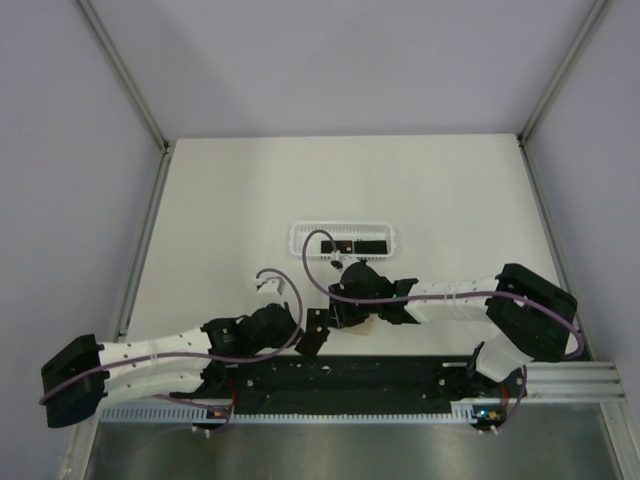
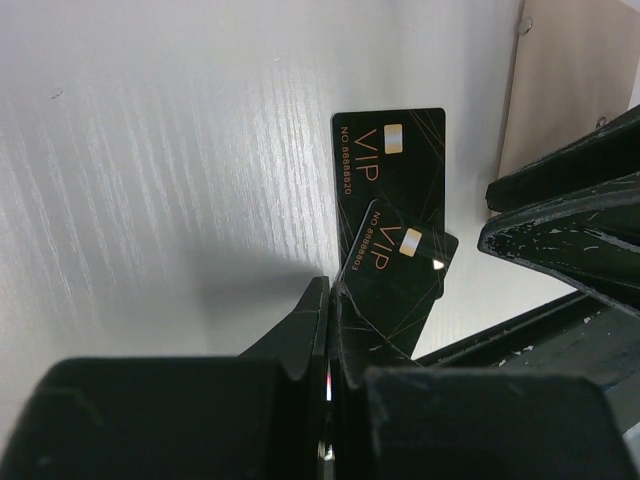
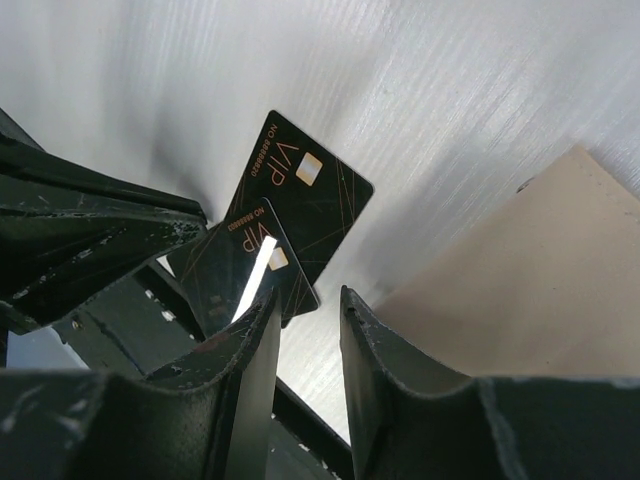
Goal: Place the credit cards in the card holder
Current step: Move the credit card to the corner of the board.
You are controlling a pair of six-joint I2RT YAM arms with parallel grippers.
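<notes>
Left hand [image 2: 328, 290] pressed together, pinching corner of tilted credit card [image 2: 400, 270]; second credit card [image 2: 390, 150] tilted just behind it. Right hand [image 3: 310, 295] part-spread, card holder [image 3: 530, 270] beside it.

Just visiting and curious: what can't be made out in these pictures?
Pouch mouth: right wrist view, a right finger covers it.
Basket contents: top view, too small to count.
Whether the left fingers pinch the near card alone or the far card too: left wrist view, fingers hide the edges.
</notes>
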